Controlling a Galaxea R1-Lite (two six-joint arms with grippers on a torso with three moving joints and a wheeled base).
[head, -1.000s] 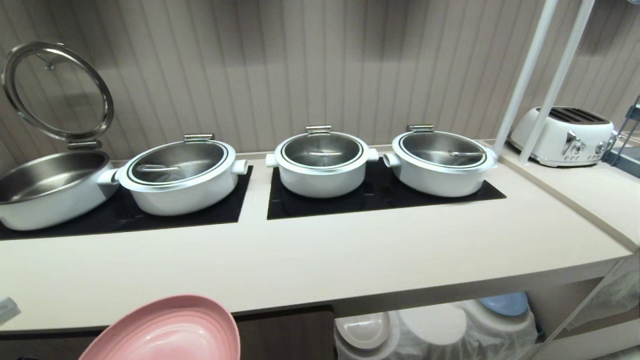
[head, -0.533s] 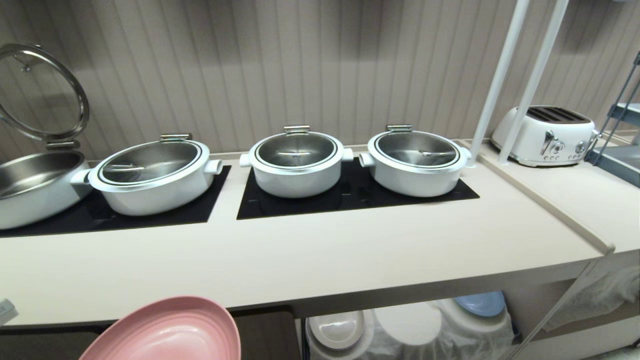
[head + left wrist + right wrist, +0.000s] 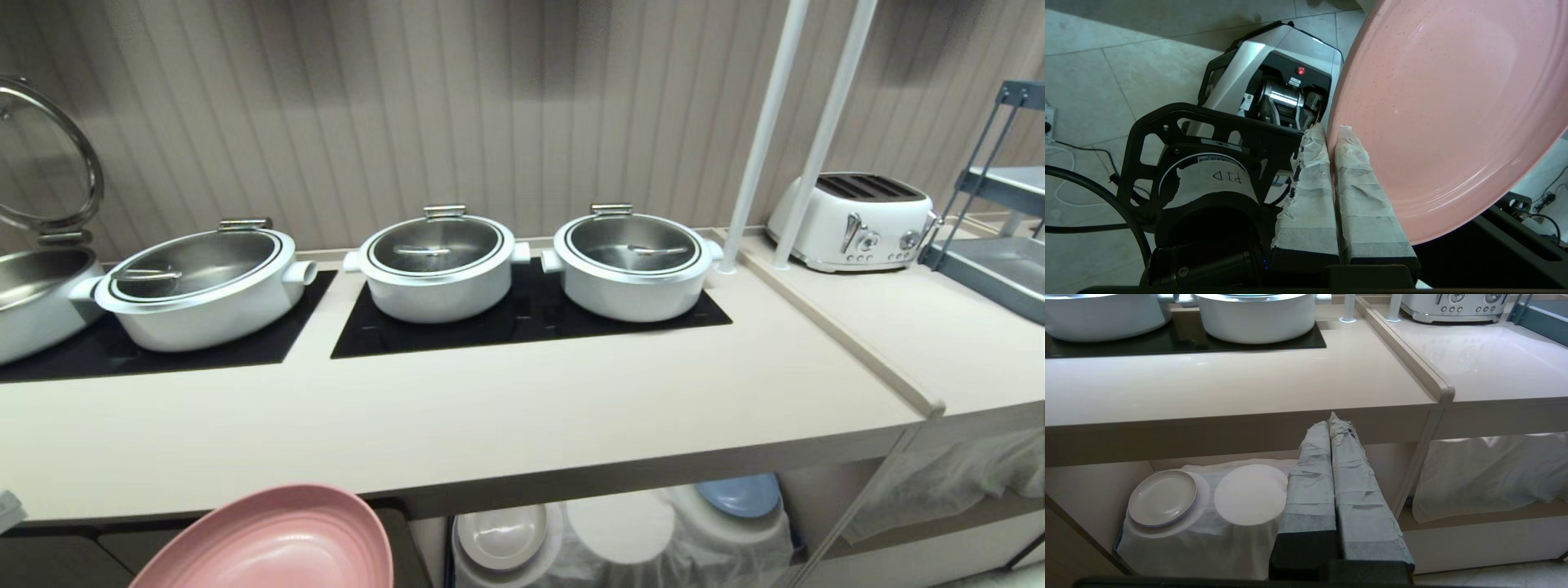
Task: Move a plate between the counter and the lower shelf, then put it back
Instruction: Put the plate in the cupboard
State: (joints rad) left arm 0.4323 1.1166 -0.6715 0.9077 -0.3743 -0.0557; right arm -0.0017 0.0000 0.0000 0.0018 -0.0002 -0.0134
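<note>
Pink plate (image 3: 1445, 114) rim pinched in my left hand (image 3: 1333, 132); I am keeping it level, aiming for the bare middle mound (image 3: 620, 527).

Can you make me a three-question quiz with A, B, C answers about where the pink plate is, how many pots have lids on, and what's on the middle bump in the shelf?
1. Where is the pink plate?
A. on the counter
B. in the left gripper
C. on the shelf

2. How many white pots have their lids down?
A. three
B. one
C. five

3. The middle mound on the shelf is
A. bare
B. holding a blue plate
C. holding a pot

Answers: 1 B, its fingers pinch the rim. 2 A, three are lidded; a fourth stands open. 3 A, only white cloth shows there.
</note>
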